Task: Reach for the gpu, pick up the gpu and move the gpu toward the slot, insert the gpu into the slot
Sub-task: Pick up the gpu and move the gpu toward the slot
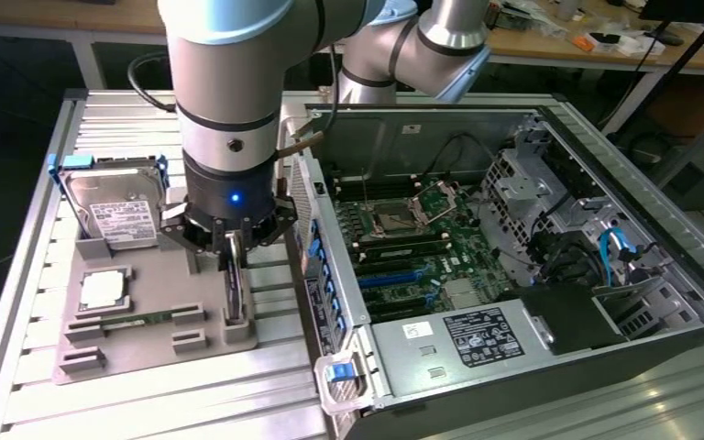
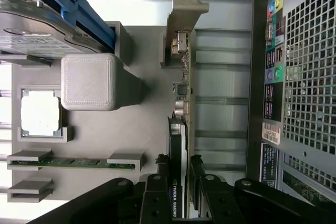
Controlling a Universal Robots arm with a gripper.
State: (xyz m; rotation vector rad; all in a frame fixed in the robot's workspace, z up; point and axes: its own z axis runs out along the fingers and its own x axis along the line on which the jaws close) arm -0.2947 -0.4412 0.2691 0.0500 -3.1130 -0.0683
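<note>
**Pincer clamped on the card**

The black-fingered pincer (image 1: 235, 240) (image 2: 178, 170) grips both faces of the thin dark circuit card with a silver bracket (image 1: 235, 295) (image 2: 182, 98). The card stands on edge in the grey plastic tray (image 1: 144, 353) directly beneath it. The long blue motherboard slot (image 1: 391, 275) lies apart, toward the exterior view's right.

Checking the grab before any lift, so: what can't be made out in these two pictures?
- Exterior view: the upper edge of the gpu, hidden behind the pincer and the arm.
- Wrist view: the near end of the gpu, covered by the pincer and cut off by the picture's edge.
- Exterior view: the contacts of the slot, too small to see.
- Exterior view: the print on the hard drive label, too small to read.
</note>
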